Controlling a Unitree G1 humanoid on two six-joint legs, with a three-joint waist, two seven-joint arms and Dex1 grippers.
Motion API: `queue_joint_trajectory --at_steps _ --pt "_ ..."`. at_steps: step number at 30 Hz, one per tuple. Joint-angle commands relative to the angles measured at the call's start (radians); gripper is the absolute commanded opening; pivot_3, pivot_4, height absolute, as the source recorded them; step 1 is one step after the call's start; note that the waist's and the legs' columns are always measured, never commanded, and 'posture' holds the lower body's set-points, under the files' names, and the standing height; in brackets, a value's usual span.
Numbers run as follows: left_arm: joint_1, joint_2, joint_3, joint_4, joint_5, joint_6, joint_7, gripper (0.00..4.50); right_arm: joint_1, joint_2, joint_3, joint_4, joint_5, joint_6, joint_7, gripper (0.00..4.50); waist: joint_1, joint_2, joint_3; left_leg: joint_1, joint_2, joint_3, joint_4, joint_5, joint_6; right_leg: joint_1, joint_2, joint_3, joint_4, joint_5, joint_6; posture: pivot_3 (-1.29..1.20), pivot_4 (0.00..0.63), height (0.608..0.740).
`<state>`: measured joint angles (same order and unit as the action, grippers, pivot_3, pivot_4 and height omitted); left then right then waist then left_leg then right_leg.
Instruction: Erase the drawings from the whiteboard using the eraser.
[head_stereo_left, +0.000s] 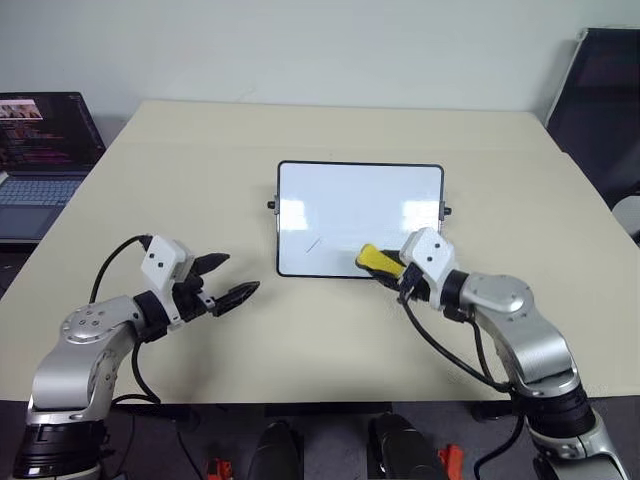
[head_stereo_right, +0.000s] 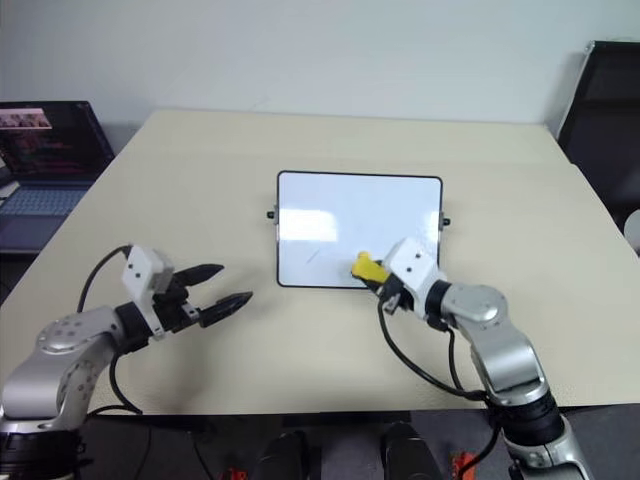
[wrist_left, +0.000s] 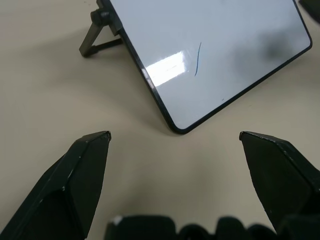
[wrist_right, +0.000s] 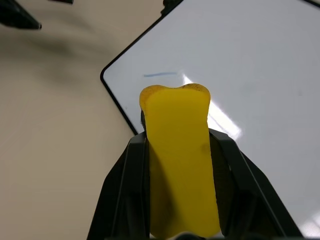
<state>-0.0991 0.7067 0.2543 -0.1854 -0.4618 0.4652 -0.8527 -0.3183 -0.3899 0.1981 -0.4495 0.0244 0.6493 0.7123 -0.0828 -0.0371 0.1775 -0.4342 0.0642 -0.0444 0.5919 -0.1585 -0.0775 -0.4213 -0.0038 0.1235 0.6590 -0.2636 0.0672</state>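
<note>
The whiteboard (head_stereo_left: 360, 200) lies in the middle of the beige table (head_stereo_left: 200, 180), black-framed with a knob on each short side. Of the drawings, one short slanted stroke (head_stereo_left: 313, 245) shows near the board's near left corner, also visible as a thin blue line (wrist_left: 197, 59) in the left wrist view. My right gripper (head_stereo_left: 388, 268) is shut on the yellow eraser (head_stereo_left: 376, 260), which sticks out over the board's near edge, to the right of the stroke (wrist_right: 160, 75). My left gripper (head_stereo_left: 241, 272) stands open and holds nothing, over bare table left of the board's near left corner.
An open laptop (head_stereo_left: 40, 150) sits off the table's left side. A black chair (head_stereo_left: 600, 100) stands at the far right. The board's small black stand leg (wrist_left: 95, 42) juts from its left side.
</note>
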Motion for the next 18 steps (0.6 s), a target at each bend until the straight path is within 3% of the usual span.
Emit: queue_joint_trajectory --at_steps 1,11,18 --pt "0.001 0.012 0.036 -0.056 -0.015 -0.003 0.02 4.5 0.014 0.015 0.008 -0.059 0.016 -0.018 -0.04 1.22 -0.001 0.0 0.0 0.0 0.0 0.0 0.0 0.0 0.0 0.0 0.0 0.0 0.0 0.0 0.0 0.0 0.15 0.74" --pt "0.021 0.027 0.042 -0.091 -0.008 0.019 0.056 4.5 0.007 -0.01 0.07 -0.018 -0.022 -0.088 -0.076 1.22 -0.001 0.0 0.0 0.0 0.0 0.001 0.0 0.0 0.0 0.0 0.0 0.0 0.0 0.0 0.0 0.0 0.15 0.74" --pt "0.008 0.031 0.033 -0.1 -0.008 0.031 0.067 4.5 -0.14 0.067 0.167 0.135 -0.113 -0.139 -0.15 1.22 -0.003 0.0 0.0 0.0 0.0 0.001 0.0 0.0 0.0 0.0 0.0 0.0 0.0 0.0 0.0 0.0 0.15 0.74"
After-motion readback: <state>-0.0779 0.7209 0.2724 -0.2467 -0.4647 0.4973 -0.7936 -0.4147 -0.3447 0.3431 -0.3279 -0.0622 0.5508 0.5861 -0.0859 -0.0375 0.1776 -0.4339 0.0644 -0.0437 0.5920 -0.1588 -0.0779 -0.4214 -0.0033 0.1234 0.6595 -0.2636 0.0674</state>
